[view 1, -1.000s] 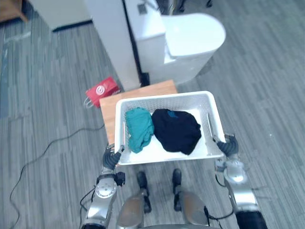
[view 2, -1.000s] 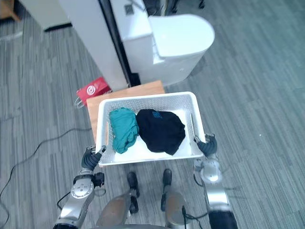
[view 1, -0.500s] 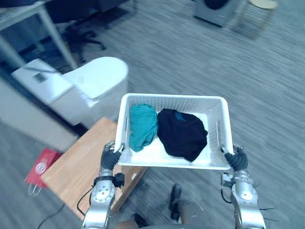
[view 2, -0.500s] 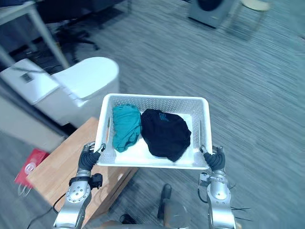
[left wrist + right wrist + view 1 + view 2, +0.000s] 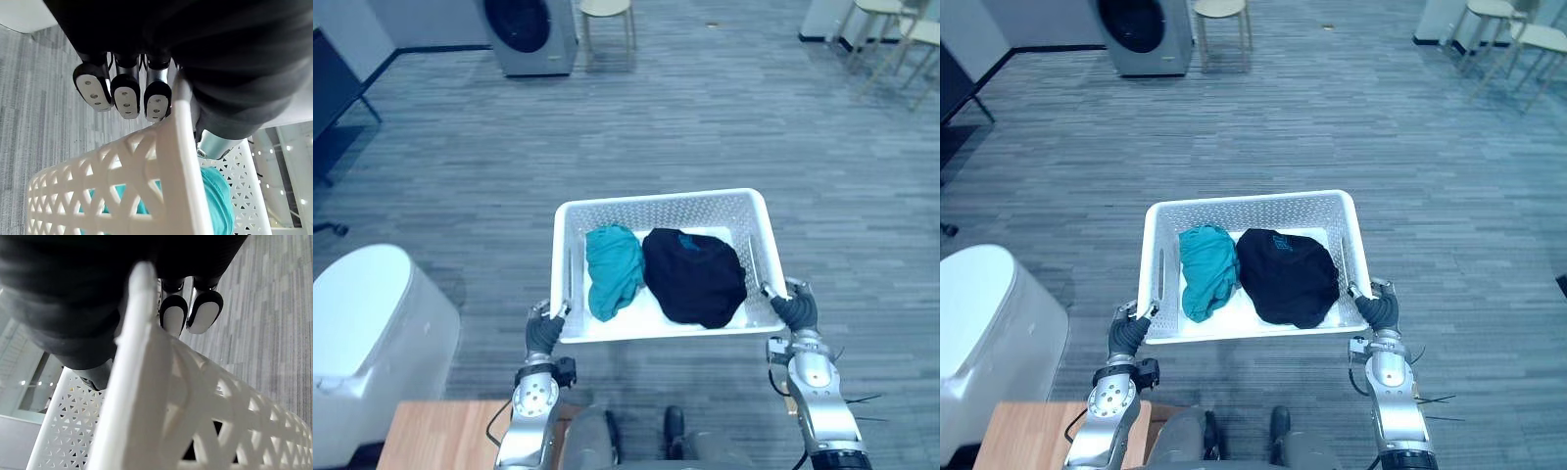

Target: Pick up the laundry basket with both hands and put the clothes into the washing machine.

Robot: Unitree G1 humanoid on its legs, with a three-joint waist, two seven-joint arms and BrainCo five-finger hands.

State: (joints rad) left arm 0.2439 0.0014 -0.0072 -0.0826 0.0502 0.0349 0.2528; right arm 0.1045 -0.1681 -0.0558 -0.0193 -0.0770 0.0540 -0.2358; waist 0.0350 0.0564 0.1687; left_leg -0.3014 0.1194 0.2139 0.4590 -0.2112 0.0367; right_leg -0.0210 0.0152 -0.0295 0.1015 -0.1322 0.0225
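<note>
Basket (image 5: 656, 203) is in the air in front of me, held about level between both hands over the grey plank floor (image 5: 440, 147). It is white with lattice walls.

My left hand (image 5: 544, 333) has the near left corner. In its wrist view the fingers (image 5: 124, 95) are curled up under the rim from outside, pale-padded tips mostly clear of the plastic, and the thumb comes down on the inner side, so the rim is pinched. My right hand (image 5: 796, 309) has the near right corner in the same way: fingers (image 5: 205, 313) hooked under the rim on the outside, thumb inside the wall. Both hands are closed tight on the basket.

Two bundles lie on the basket's bottom. A teal cloth (image 5: 613, 271) sits toward the left wall, bunched up. A black cloth (image 5: 695, 277) lies right of it, larger and touching it along one edge, and reaches close to the right wall.

The washer (image 5: 529, 34) stands far ahead and to the left, its dark round door facing me, well apart from the basket. A stool (image 5: 607, 8) stands just beside it on the right. More chairs (image 5: 891, 34) are at the far right.

A white toilet (image 5: 367, 333) sits low on my left. A wooden table (image 5: 440, 436) corner shows near me, between the toilet and my left arm.
</note>
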